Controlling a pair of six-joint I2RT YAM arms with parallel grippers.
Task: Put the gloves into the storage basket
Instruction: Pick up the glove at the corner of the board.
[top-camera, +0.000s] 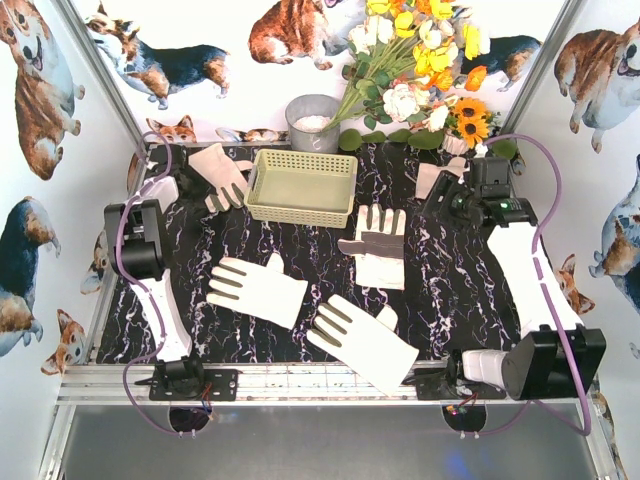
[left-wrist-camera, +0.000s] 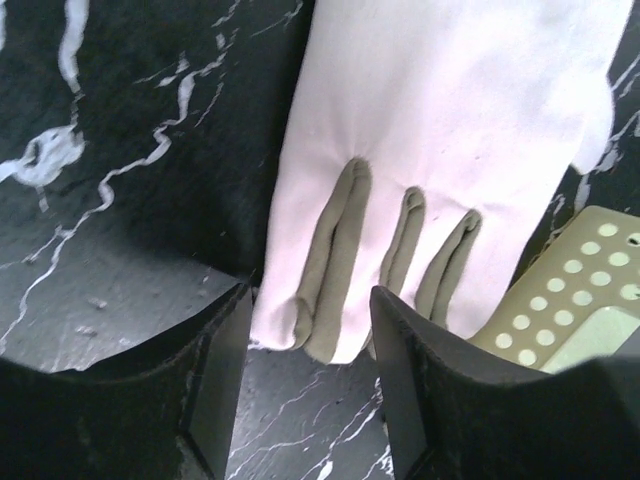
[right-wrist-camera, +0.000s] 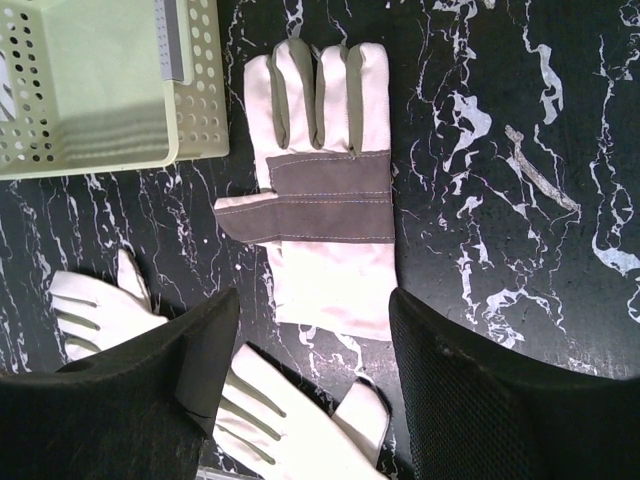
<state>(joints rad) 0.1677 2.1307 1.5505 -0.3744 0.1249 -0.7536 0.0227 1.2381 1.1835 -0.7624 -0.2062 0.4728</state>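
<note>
Several cream-white gloves lie on the black marble table. One glove (top-camera: 222, 175) lies at the back left beside the storage basket (top-camera: 302, 187), a pale yellow perforated tray with nothing in it. My left gripper (left-wrist-camera: 310, 300) stands open astride this glove's (left-wrist-camera: 440, 120) grey-sided fingertips, low over the table, with the basket corner (left-wrist-camera: 580, 300) just to its right. A palm-up glove (right-wrist-camera: 320, 180) with a grey patch lies right of centre. My right gripper (right-wrist-camera: 315, 340) hangs open high over the table, to the right of that glove's fingers, holding nothing. Other gloves lie at centre left (top-camera: 258, 290), near the front (top-camera: 362, 340) and at the back right (top-camera: 435, 178).
A round grey pot (top-camera: 313, 122) stands behind the basket, with a bunch of artificial flowers (top-camera: 420, 60) leaning beside it. Corgi-print walls close in both sides and the back. A metal rail (top-camera: 300, 380) with the arm bases runs along the near edge.
</note>
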